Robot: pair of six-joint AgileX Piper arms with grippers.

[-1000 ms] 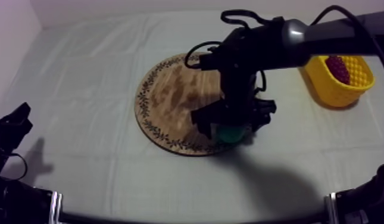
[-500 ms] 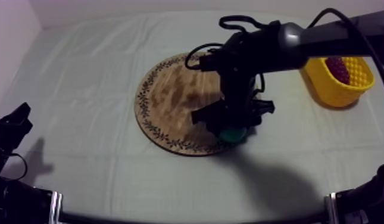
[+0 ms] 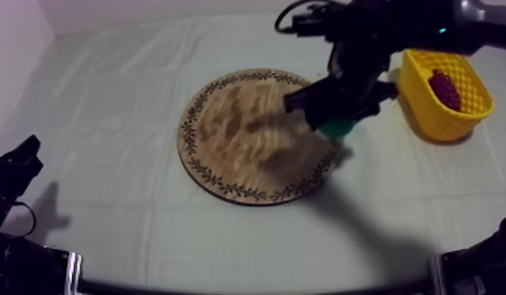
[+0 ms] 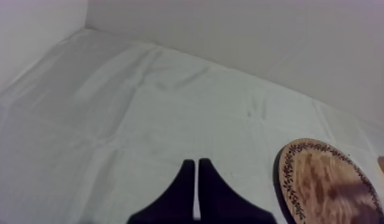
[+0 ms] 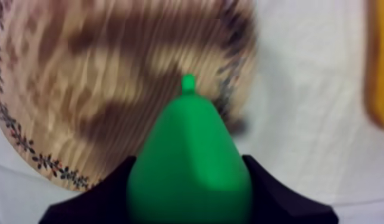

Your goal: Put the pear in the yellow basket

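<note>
Green pear [image 5: 190, 134]: smooth and glossy, fat at the base and narrowing to a short stub of a stalk. It sits between the two black fingers of the right claw, with the stalk pointing away from the wrist.
Right claw [image 5: 190, 179]: closed round the widest part of the pear, with one finger [image 5: 96, 199] pressed on each flank. The fingers are spread only as wide as the fruit.
Where the pear is: held in the right claw over the board's rim on the basket side, between the board and the basket, and touching neither.
Wooden board [image 3: 240, 133]: round and flat, pale wood with dark streaky grain and a ring of small leaf sprigs printed round the rim. It lies beneath the right claw and spreads away from it on the side opposite the basket.
Yellow basket [image 3: 430, 119]: oblong, with latticed walls. It stands on the cloth just beyond the right claw, on the side away from the board.
In the basket: a dark red bunch of grapes [image 3: 445, 89], knobbly, lying inside against the lattice.
Cloth [image 3: 107, 94]: grey-white and soft, creased in long straight fold lines, spread beneath both claws.
Left claw [image 4: 197, 179]: its two black fingers lie together in a narrow wedge, gripping nothing. Bare cloth stretches ahead of it, and the board lies well off ahead and to one side.
</note>
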